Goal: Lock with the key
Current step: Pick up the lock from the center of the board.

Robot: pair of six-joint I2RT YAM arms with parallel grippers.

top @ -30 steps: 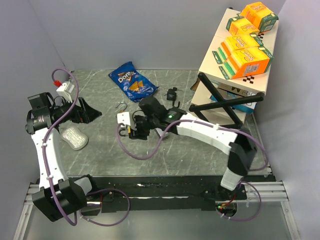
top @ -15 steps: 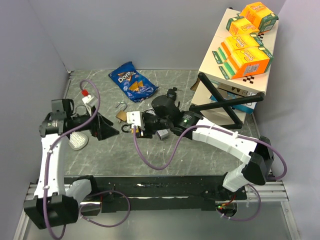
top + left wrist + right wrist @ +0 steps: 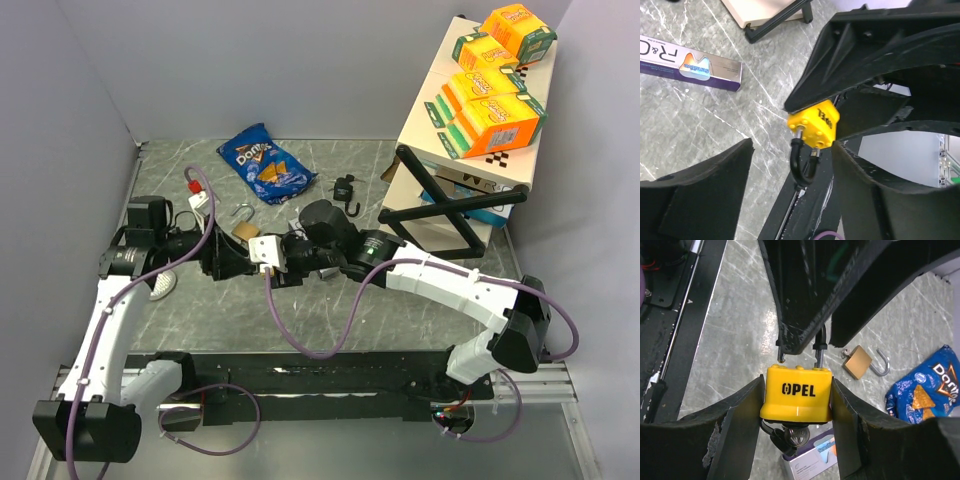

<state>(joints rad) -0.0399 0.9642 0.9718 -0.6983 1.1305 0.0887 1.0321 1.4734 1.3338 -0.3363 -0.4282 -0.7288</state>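
Observation:
A yellow padlock marked OPEL (image 3: 799, 392) is gripped by its sides in my right gripper (image 3: 799, 405), with a key (image 3: 801, 432) in its underside. Its black shackle (image 3: 804, 165) points at my left gripper (image 3: 790, 195). The shackle looks raised, with one leg's tip out of the body. My left gripper is open, and the shackle sits between its fingers (image 3: 700, 200) without touching them. In the top view the two grippers meet mid-table, left (image 3: 228, 262) facing right (image 3: 272, 250), and the padlock is mostly hidden between them.
A brass padlock (image 3: 243, 228) with an open shackle lies just behind the grippers. A Doritos bag (image 3: 264, 163) is further back. A toothpaste box (image 3: 690, 62) lies under the right arm. A shelf with orange boxes (image 3: 470, 140) stands at the back right. A white object (image 3: 163, 285) lies at the left.
My left gripper has swung right and forward from the table's left side to meet the right gripper. The right gripper has turned the padlock's shackle toward it.

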